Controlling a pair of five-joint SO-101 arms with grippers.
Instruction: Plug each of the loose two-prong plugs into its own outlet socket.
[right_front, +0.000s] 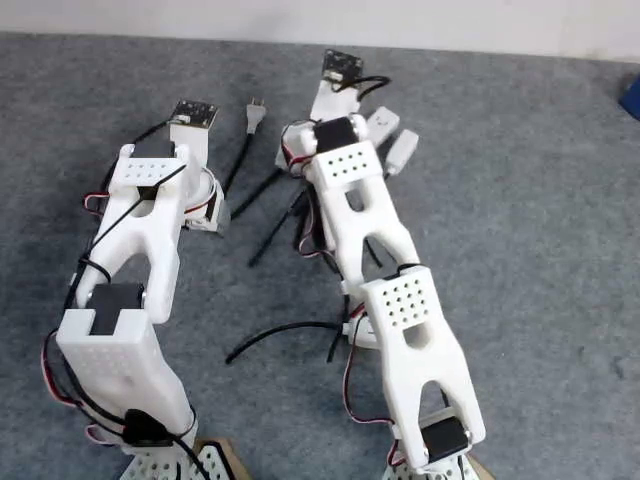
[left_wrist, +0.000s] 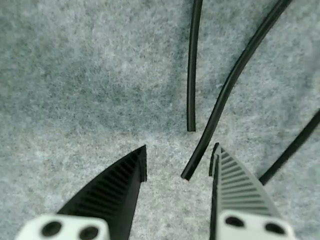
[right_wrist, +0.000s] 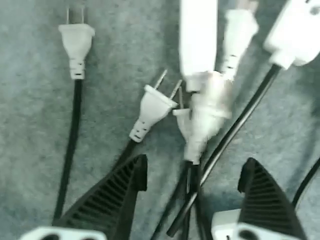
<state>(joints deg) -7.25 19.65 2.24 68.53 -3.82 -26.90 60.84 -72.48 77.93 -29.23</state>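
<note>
Right gripper (right_wrist: 195, 165) jaws apart; loose plug (right_wrist: 151, 109) just ahead, prongs pointing away, axis slanted. Left gripper (left_wrist: 180, 150) likewise apart.

The left gripper (left_wrist: 180, 149) stands with its jaws spread wide above the grey carpet (left_wrist: 85, 75), holding nothing. One finger is dark (left_wrist: 120, 185), the other pale (left_wrist: 239, 186). A slanting black cable (left_wrist: 232, 82) runs in from well ahead of the gripper, and its loose end lies in the gap between the fingertips, nearer the pale finger. A straighter black cable (left_wrist: 192, 70) stops just ahead of the fingertips, beside the slanting one but apart from it. A third black cable (left_wrist: 295, 146) passes along the outer side of the pale finger.
</note>
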